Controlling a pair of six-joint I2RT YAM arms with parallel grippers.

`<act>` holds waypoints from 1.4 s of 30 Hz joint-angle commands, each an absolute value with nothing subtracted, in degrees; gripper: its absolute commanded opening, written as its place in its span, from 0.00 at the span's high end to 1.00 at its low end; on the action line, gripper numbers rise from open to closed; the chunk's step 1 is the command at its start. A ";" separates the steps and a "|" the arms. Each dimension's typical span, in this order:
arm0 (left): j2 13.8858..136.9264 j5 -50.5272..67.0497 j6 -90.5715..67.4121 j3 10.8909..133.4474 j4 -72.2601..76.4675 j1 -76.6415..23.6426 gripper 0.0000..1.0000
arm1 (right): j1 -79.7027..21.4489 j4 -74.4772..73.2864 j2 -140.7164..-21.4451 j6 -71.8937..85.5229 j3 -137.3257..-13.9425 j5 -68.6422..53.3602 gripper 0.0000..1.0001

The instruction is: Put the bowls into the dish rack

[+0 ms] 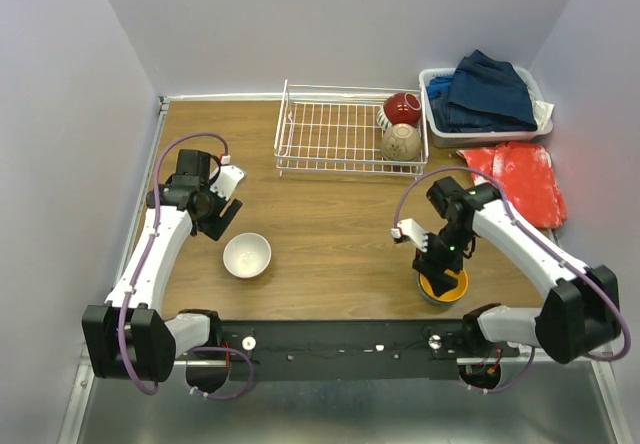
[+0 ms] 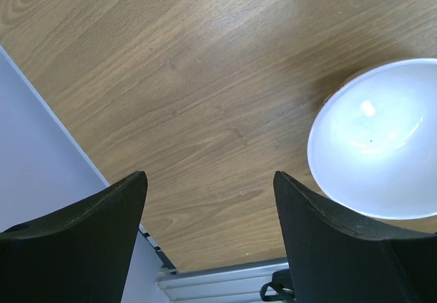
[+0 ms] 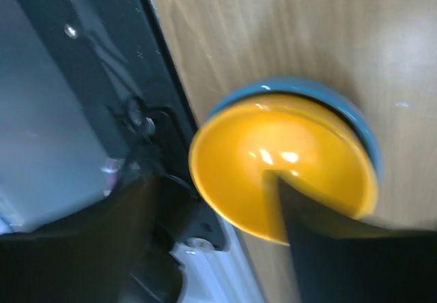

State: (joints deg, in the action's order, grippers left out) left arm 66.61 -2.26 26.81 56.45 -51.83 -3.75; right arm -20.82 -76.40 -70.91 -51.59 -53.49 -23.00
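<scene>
At five o'clock the right gripper [image 1: 438, 267], jaws partly apart, is straddling the orange bowl [image 3: 273, 146] at its rim. Next it is probably needing a firm close. The left gripper [image 2: 208, 180] is hanging wide.

Brown wooden table [image 1: 330, 229], white wire dish rack [image 1: 330, 136] at far middle, white bowl [image 1: 247, 255] near left front, blue bowl [image 3: 355, 115] at near right edge holding orange bowl [image 3: 239, 173], white basket [image 1: 480, 137] of blue clothes far right, red cloth [image 1: 520, 179] beside it.
</scene>
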 commanded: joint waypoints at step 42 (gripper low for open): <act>73.56 -4.04 27.77 60.47 -47.29 -2.02 0.16 | -25.31 -62.22 -82.26 -26.01 -56.86 -16.00 0.68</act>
